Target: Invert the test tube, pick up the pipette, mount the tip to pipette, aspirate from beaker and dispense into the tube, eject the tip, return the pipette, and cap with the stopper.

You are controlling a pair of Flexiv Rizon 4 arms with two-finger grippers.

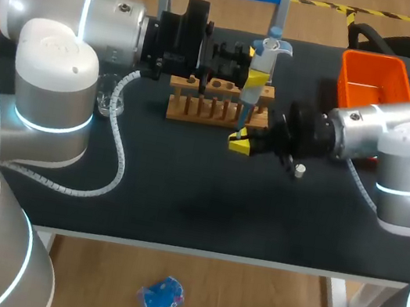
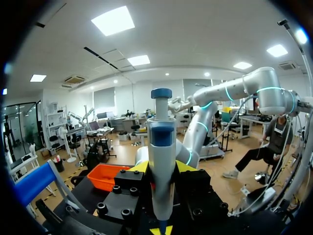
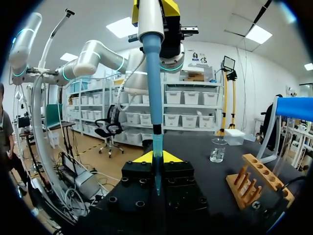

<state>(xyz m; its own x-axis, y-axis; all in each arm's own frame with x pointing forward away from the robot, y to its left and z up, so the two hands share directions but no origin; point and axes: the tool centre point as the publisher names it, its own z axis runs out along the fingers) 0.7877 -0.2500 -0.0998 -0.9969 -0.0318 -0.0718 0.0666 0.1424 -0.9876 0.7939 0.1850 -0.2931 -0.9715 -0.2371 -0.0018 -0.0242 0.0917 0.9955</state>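
A blue and white pipette (image 1: pixel 266 61) stands upright above the wooden rack (image 1: pixel 218 102), with my left gripper (image 1: pixel 257 75) shut on its body. In the left wrist view the pipette (image 2: pixel 161 161) rises between the left gripper's (image 2: pixel 161 171) yellow tips. Below it, my right gripper (image 1: pixel 240 141) is shut on the clear pipette tip (image 3: pixel 157 164), which hangs from the blue pipette shaft (image 3: pixel 152 78). That tip sits between the yellow tips of the right gripper (image 3: pixel 156 157). A glass beaker (image 1: pixel 108 97) stands at the table's left. A small white stopper (image 1: pixel 300 169) lies by my right wrist.
An orange bin (image 1: pixel 373 80) sits at the back right corner of the table. In the right wrist view the beaker (image 3: pixel 217 149) and the rack (image 3: pixel 254 182) stand beside the gripper. The black table (image 1: pixel 197 200) spreads wide toward its front edge.
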